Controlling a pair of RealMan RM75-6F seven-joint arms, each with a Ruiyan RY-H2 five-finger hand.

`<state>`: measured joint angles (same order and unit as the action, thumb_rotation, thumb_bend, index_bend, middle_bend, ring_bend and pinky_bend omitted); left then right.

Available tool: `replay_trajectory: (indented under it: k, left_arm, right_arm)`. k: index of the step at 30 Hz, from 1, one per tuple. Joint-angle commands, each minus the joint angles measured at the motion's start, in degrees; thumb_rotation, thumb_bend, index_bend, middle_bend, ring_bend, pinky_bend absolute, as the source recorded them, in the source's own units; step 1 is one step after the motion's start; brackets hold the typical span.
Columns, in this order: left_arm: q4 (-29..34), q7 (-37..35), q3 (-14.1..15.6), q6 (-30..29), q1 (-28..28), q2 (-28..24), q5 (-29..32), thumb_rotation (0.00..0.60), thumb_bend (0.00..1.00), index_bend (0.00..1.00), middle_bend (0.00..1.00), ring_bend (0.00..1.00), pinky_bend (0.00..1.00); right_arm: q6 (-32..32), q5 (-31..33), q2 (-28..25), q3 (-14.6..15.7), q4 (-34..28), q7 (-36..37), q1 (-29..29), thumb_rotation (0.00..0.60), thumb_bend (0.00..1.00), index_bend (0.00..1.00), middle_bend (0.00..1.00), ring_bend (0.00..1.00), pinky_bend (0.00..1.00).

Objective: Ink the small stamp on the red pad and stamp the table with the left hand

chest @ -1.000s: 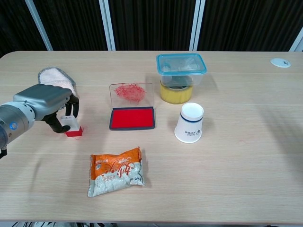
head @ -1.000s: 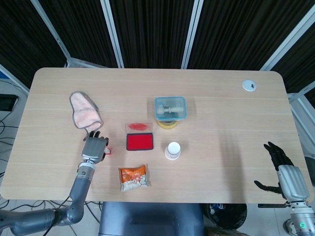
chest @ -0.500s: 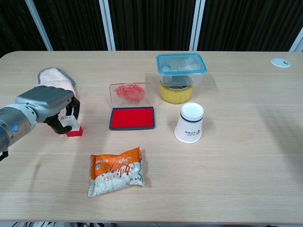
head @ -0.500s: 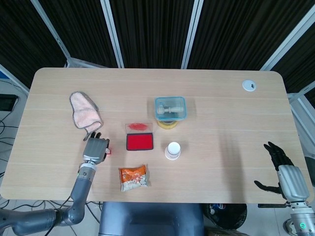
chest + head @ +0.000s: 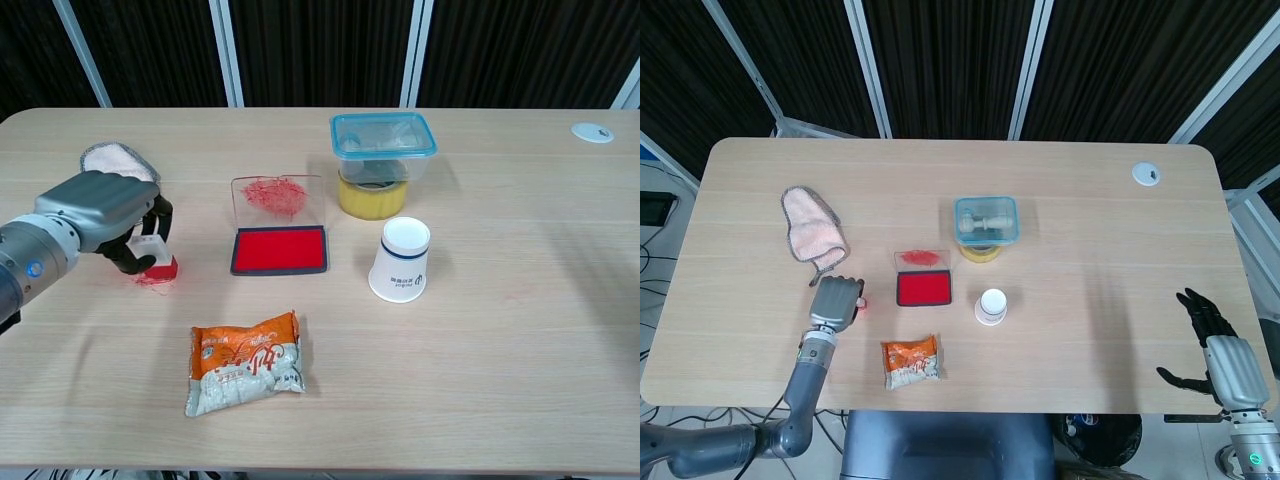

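My left hand [image 5: 105, 215] [image 5: 836, 299] grips the small stamp [image 5: 155, 257], a clear-topped block with a red base, at the left of the table. The stamp is tilted and raised a little off the wood, and a red ink mark [image 5: 150, 281] shows on the table just beneath it. The red ink pad [image 5: 280, 249] [image 5: 924, 289] lies open to the right of the hand, its clear lid [image 5: 277, 202] standing up behind it with red smears. My right hand [image 5: 1215, 345] hovers with fingers spread over the table's near right corner, holding nothing.
A pink cloth [image 5: 811, 225] lies behind the left hand. An orange snack packet [image 5: 246, 361] lies in front of the pad. A white paper cup [image 5: 400, 259] lies right of the pad. A lidded clear box [image 5: 383, 138] sits on a yellow tape roll [image 5: 372, 198].
The left hand has lifted and tilted the stamp off the table, uncovering a red mark where it stood. The right hand has not moved.
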<state>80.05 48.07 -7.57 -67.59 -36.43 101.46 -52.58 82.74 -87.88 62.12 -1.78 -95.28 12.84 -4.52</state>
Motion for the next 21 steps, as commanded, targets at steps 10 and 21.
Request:
replay_trajectory:
  k: [10,21]
  left_arm:
    - [2.05,-3.75,-3.18,4.27,-3.3,-0.86,-1.05,0.6,0.48,0.7,0.71,0.53,0.59]
    - [2.15,1.47,-6.98,5.81,-9.08,1.17,2.77,0.6,0.49,0.72,0.73,0.55,0.6]
  right_arm:
    - [-0.09,0.17,-0.06,-0.05,-0.06,0.19,-0.03,0.6,0.13,0.0,0.0,0.0,0.18]
    - [-0.56,0.64,-0.34,-0.15,-0.23,1.03,-0.13,0.6,0.14,0.0,0.0,0.0,0.18]
